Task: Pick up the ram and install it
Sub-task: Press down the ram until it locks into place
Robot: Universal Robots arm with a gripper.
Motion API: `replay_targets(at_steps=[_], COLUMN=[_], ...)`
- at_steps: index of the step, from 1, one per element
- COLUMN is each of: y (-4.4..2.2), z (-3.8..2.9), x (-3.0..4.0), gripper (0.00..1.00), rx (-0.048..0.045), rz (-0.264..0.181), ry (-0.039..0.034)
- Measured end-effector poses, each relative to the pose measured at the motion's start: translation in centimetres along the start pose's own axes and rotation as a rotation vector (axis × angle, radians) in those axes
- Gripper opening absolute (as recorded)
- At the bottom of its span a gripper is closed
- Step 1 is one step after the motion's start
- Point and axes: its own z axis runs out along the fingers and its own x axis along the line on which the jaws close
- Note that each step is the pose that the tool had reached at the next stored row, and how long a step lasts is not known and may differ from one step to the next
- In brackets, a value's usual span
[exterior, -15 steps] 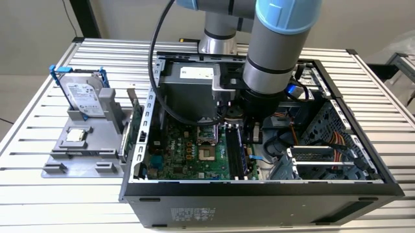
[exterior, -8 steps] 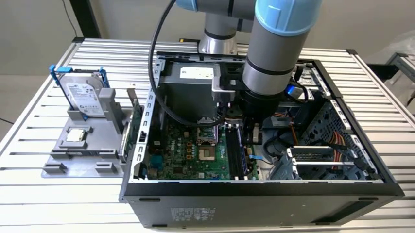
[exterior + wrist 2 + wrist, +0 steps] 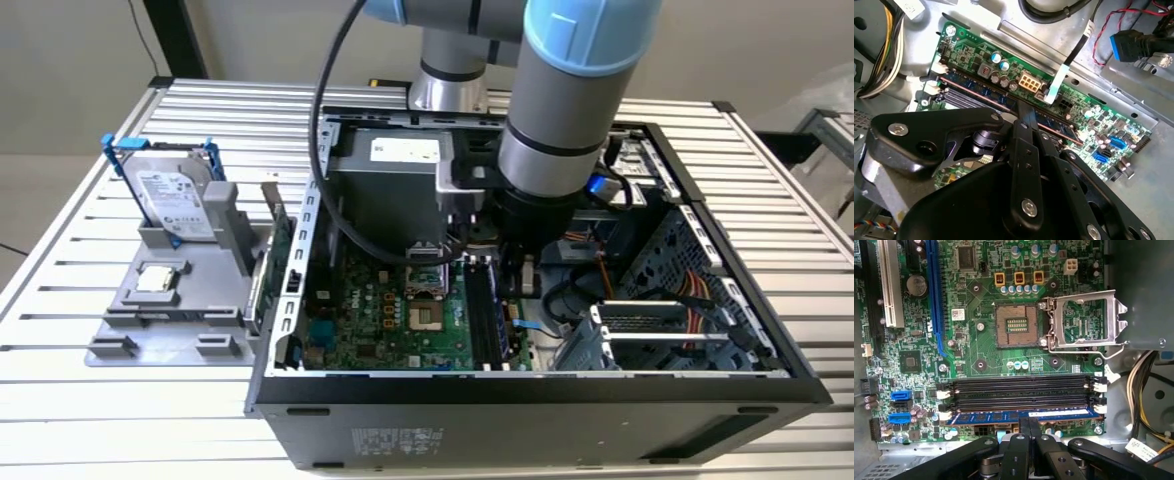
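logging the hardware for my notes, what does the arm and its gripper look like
The arm is a thick grey metal tube with light blue plastic joint caps and a dark band lower down. A black cable loops alongside it. In both wrist views the gripper is matte black, built of flat linkage bars pinned with silver screws.

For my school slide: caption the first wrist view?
Pincer over the ram lying in a motherboard slot.

Green motherboard (image 3: 984, 345), open processor socket (image 3: 1016, 326), ram (image 3: 1019, 416) seated in the outermost slot — end effector (image 3: 1029, 426) closed over it
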Motion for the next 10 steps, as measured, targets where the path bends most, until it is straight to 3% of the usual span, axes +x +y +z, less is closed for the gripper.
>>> replay_targets(at_steps=[6, 10], y=[0.05, 0.06], z=[0.12, 0.56], x=[0.01, 0.00], gripper=[0.00, 0.00], rx=[0.0001, 0.0002], rz=[-0.012, -0.012], ry=[-0.0002, -0.0005])
